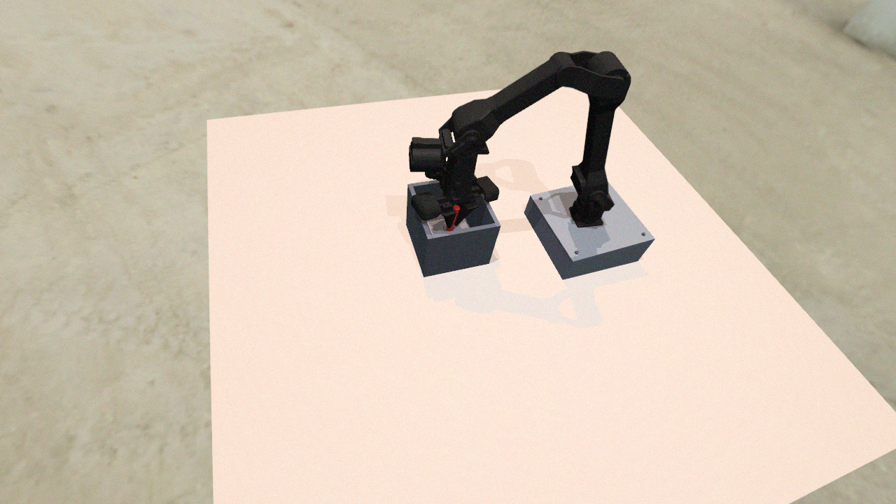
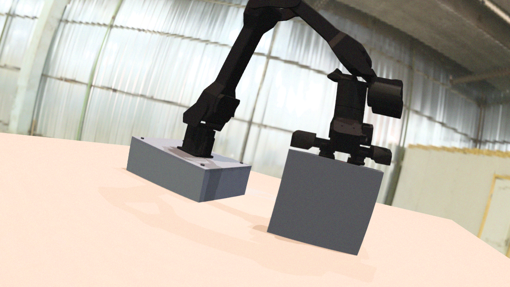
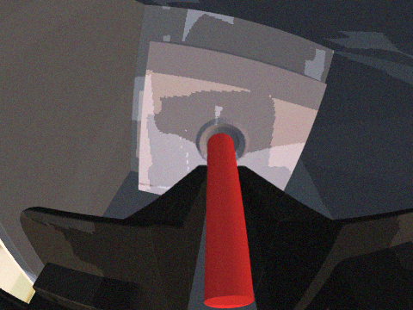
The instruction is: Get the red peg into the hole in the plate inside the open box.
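Note:
The red peg (image 1: 457,212) (image 3: 225,224) is between the fingers of my gripper (image 1: 451,225) (image 3: 221,174), which is shut on it. The fingers reach down inside the open grey box (image 1: 456,255) (image 2: 325,203). In the wrist view the peg's far end overlaps the round hole (image 3: 242,139) in the pale plate (image 3: 288,108) at the box's bottom. The frames do not settle whether the tip is in the hole or just above it. The peg leans slightly in the top view. In the exterior view the box wall hides the peg and the fingertips.
The box walls stand close around the fingers, and the wide finger mounts are at rim height. The arm's grey base block (image 1: 591,241) (image 2: 163,166) stands beside the box, with a gap between them. Both stand on a pale table top (image 1: 376,376) (image 2: 142,249).

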Controlling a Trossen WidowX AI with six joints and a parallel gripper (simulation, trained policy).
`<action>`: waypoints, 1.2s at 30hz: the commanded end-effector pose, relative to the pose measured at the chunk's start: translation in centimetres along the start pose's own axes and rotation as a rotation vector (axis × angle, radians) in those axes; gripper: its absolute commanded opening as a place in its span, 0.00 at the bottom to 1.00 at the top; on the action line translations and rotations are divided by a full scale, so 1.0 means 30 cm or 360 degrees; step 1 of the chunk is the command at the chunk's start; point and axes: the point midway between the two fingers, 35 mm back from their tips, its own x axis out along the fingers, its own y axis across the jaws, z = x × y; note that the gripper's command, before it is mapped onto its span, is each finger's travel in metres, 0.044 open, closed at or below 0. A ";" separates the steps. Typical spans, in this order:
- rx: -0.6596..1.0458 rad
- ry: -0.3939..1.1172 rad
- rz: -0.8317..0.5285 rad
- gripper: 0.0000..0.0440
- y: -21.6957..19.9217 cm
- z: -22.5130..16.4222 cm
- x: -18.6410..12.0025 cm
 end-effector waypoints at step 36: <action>0.0104 0.0391 0.0072 0.52 0.067 0.045 -0.146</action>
